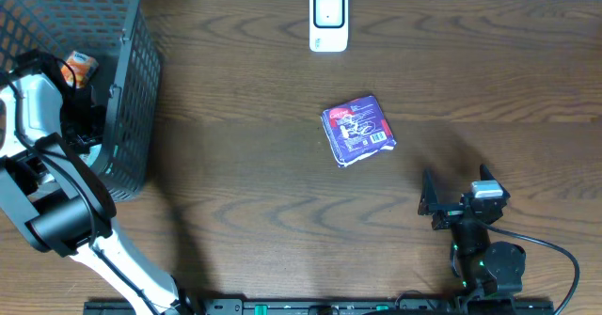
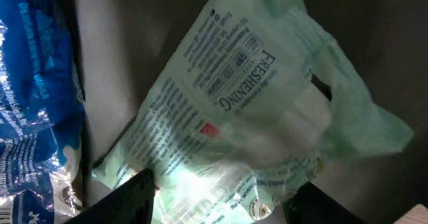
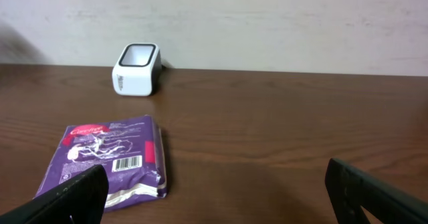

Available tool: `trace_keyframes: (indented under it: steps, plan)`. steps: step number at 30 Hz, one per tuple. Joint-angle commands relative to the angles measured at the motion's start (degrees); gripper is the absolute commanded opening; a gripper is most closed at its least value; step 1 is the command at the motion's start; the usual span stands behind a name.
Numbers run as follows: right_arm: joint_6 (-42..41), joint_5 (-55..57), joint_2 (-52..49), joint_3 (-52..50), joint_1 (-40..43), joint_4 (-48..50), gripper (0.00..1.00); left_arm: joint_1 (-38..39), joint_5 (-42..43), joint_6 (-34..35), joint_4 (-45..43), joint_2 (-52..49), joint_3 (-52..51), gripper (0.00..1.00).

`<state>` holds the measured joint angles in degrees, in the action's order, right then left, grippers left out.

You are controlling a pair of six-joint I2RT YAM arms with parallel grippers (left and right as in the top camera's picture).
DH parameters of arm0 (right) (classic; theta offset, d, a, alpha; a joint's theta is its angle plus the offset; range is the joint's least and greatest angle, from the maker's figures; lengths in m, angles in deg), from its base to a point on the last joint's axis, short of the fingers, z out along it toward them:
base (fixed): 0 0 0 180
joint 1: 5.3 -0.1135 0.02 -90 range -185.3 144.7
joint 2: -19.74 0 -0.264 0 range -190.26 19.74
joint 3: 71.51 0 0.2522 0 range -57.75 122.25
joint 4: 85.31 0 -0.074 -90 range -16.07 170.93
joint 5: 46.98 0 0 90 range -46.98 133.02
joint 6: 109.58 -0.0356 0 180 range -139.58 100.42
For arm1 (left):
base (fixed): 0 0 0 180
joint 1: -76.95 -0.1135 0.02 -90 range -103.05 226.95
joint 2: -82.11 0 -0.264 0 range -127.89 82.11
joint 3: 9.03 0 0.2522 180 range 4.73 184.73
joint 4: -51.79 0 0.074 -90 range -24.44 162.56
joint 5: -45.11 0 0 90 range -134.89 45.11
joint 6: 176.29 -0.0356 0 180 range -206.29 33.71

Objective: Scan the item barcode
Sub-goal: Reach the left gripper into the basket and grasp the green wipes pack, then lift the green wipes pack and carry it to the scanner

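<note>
Seen from overhead, a dark wooden worktop (image 1: 245, 193) carries a white scanner (image 1: 328, 19) at 12 o'clock, near the far edge. A purple packet (image 1: 358, 130) lies flat just off centre toward 3 o'clock, well apart from the scanner. Its white barcode label (image 3: 124, 164) faces up.

A black mesh basket (image 1: 132, 99) stands at 10 o'clock, and my left arm reaches down into it. A small orange-and-white item (image 1: 80, 68) shows inside, near the arm.

From the left wrist, I see a pale green packet (image 2: 254, 97) printed with the word "FRESHENING", lying tilted on the basket floor. A blue packet (image 2: 33, 83) sits at its 9 o'clock. The left tool (image 2: 217, 200) has a dark finger on each side of the green packet's near end. I cannot tell whether the fingers are pressing it or standing free.

The right tool (image 3: 217, 197) sits low over the worktop at 4 o'clock, released, its fingers spread wide with nothing between them. From its wrist view, the purple packet lies at 8 o'clock and the scanner at 10 o'clock, farther back by the wall.
</note>
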<state>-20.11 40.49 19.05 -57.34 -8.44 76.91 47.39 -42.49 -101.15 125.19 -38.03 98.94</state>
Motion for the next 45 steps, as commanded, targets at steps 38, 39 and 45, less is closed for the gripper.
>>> trace_keyframes:
  steps: [38, 39, 45]
  plan:
    - [0.8, 0.5, 0.2, -0.1, -0.3, -0.3, 0.99, -0.3, 18.4, 14.6, -6.3, 19.1, 12.9, 0.07]
    - [0.8, 0.5, 0.2, -0.1, -0.3, -0.3, 0.99, -0.2, 20.2, 16.3, -8.3, 21.8, 12.9, 0.07]
    - [0.8, 0.5, 0.2, -0.1, -0.3, -0.2, 0.99, 2.2, 28.7, 23.3, -16.3, 36.2, 12.9, 0.07]
